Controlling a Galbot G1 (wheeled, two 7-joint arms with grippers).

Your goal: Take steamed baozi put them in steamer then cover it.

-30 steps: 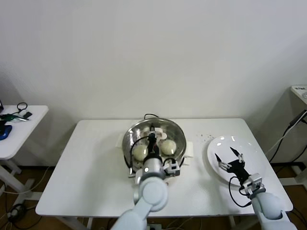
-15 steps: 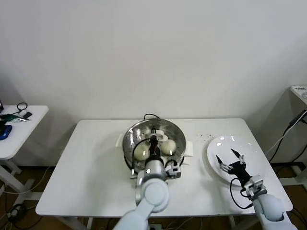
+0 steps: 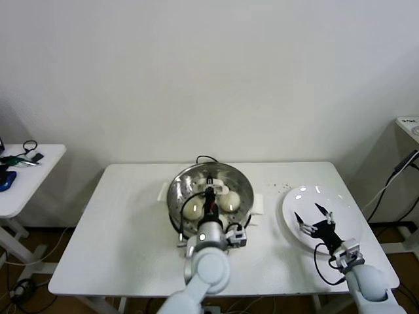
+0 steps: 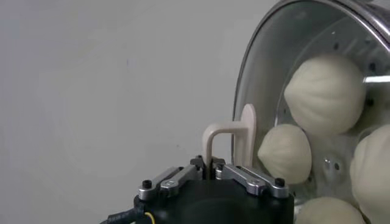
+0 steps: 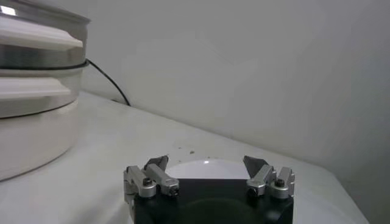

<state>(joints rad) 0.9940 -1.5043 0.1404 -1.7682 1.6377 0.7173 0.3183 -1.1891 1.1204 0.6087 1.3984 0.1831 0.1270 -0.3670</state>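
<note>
The steamer (image 3: 175, 196) stands mid-table with the clear glass cover (image 3: 237, 183) over it. Through the glass I see cream-white baozi (image 3: 192, 209), (image 3: 230, 201). In the left wrist view several baozi (image 4: 326, 94), (image 4: 285, 153) lie on the perforated tray under the cover (image 4: 268, 73). My left gripper (image 3: 209, 198) is shut on the cover's cream-white handle (image 4: 228, 137), its jaws pinched on it (image 4: 210, 167). My right gripper (image 3: 313, 218) is open and empty just above the white plate (image 3: 342, 208), also in the right wrist view (image 5: 206, 162).
The white plate (image 5: 204, 173) lies bare at the table's right. The steamer's side (image 5: 33, 91) and its black cord (image 5: 106, 82) show far off in the right wrist view. A side table (image 3: 26, 171) with small items stands at far left.
My left arm has drawn slightly back toward me, still holding the cover's handle over the steamer. My right gripper has hardly moved above the plate.
</note>
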